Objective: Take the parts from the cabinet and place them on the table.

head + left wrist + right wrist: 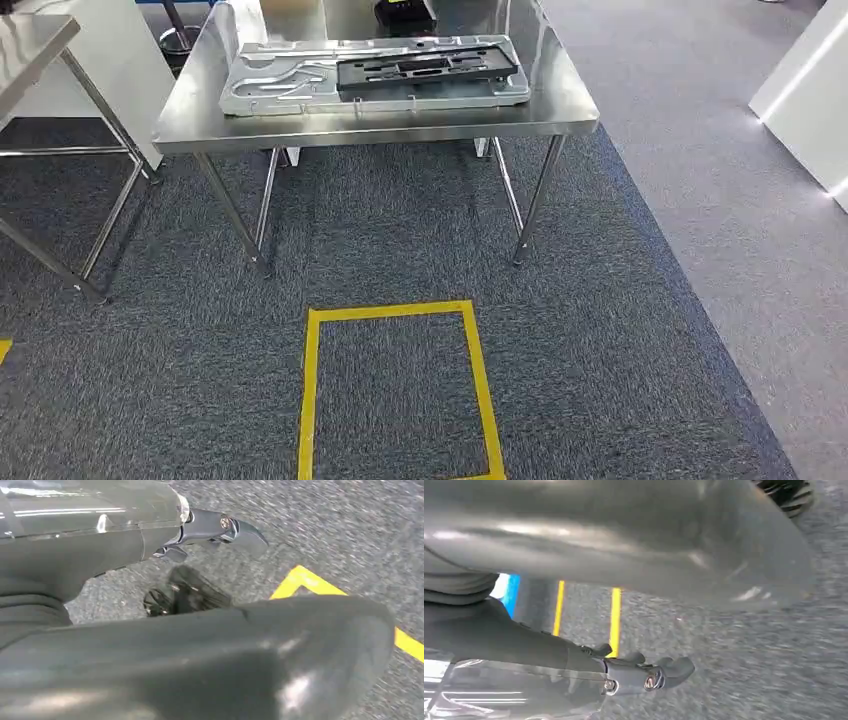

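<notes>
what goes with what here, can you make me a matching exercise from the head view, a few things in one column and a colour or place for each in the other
Things:
1. black part
2. silver part
3. taped square
4. steel table

Descriptions:
A. yellow outline on the carpet, nearer the camera than the table
B. lies on top of the silver part, toward its right side
C. stands on thin legs on the carpet and carries both parts
D. lies flat on the tabletop, its left half uncovered

Pairs: 1-B, 2-D, 3-A, 4-C
</notes>
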### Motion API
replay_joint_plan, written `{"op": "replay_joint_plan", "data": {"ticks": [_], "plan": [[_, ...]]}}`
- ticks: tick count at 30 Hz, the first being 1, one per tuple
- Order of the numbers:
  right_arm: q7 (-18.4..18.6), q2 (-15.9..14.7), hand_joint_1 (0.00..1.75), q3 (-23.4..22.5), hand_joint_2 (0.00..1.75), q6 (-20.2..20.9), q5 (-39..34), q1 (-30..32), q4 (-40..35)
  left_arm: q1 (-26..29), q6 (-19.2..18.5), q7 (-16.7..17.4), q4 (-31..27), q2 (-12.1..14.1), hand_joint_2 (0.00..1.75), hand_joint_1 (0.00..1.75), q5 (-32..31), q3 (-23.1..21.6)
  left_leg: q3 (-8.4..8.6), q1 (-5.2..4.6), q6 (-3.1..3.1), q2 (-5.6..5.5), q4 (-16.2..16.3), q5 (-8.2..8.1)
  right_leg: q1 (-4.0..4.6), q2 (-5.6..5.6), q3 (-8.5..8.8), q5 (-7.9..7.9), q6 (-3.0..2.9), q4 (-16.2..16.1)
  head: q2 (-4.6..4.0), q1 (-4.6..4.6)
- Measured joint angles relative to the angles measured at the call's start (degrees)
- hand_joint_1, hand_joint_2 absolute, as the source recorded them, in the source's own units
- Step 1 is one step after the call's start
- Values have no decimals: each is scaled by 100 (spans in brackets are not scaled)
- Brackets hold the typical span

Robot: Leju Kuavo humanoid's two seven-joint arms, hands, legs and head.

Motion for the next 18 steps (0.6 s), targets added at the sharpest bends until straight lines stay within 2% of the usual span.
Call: {"op": "replay_joint_plan", "data": {"ticks": [1,2,3,4,5,6,7,9,10,11,12,13,14,15,16,17,18], "plan": [[-2,0,0,13,0,17,11,-2,0,0,0,11,0,0,0,0,0,2,30,5,-15,0,181,118,-3,0,-121,53,8,48,0,0],[-2,2,0,33,0,33,26,-3,0,-3,0,15,0,-2,0,0,0,2,164,12,-23,1,141,347,-12,0,-246,103,21,107,0,0],[-2,2,0,44,0,48,35,-3,0,-8,0,15,0,-2,0,0,0,2,390,17,-25,0,-95,582,-20,2,-370,145,41,174,0,0],[0,2,0,50,0,48,39,-3,0,-14,0,15,0,-2,0,0,0,2,730,23,-25,1,-524,703,-31,5,-496,179,70,254,0,0],[-2,0,0,54,0,48,46,-14,-2,-32,0,15,0,-4,0,0,0,2,1153,37,-24,-2,-1067,589,-31,7,-577,203,101,350,0,0],[-2,0,0,57,0,48,63,-9,-2,-60,-2,15,0,-7,0,0,0,2,1533,21,-8,-12,-1628,351,2,11,-649,211,127,441,0,0],[-4,0,0,63,0,48,79,-9,-2,-74,-4,19,0,-7,0,0,0,2,1524,0,100,-32,-1738,244,11,-1,-674,246,168,475,0,0],[-4,0,0,85,0,48,94,-15,-2,-58,-4,31,0,-9,0,0,-13,4,1458,-16,172,-19,-1715,291,-5,-1,-704,334,229,458,0,2],[-7,0,0,87,0,48,96,-5,-2,-41,-4,33,0,-20,0,0,0,7,1404,-3,242,-6,-1746,346,-20,-1,-740,380,270,460,0,2],[-7,-13,0,87,0,48,100,-7,0,-47,-2,39,0,-39,0,0,0,15,1338,1,292,21,-1743,413,-48,14,-801,222,304,540,0,2],[-9,-13,0,87,0,50,120,-9,0,-49,6,44,0,-39,0,0,2,20,1271,0,327,23,-1744,469,-58,18,-886,-112,333,758,0,2],[-9,-13,0,92,0,52,142,3,0,-50,9,44,0,-39,0,0,2,30,1195,-2,341,22,-1744,528,-67,20,-1001,-480,362,1134,0,2],[-11,-11,0,94,0,63,162,13,2,-44,13,48,0,-42,0,0,4,44,1124,-11,345,21,-1738,580,-78,21,-1120,-744,384,1552,0,2],[-15,-11,0,98,0,66,177,12,2,-38,13,55,0,-44,0,0,4,50,1050,-23,343,22,-1731,630,-82,21,-1221,-872,397,1937,0,2],[-20,-11,0,101,0,70,188,12,2,-35,13,72,0,-44,0,0,4,55,981,-31,338,25,-1719,678,-81,22,-1241,-817,400,2179,0,2],[-22,-15,0,107,0,74,194,12,2,-35,15,92,0,-46,0,0,4,57,919,-36,332,28,-1704,715,-78,25,-1121,-643,391,2118,0,2],[-26,-20,0,111,0,76,194,13,2,-36,13,105,0,-53,0,0,4,61,889,-40,325,29,-1693,742,-76,26,-855,-432,369,1795,0,2]]}}
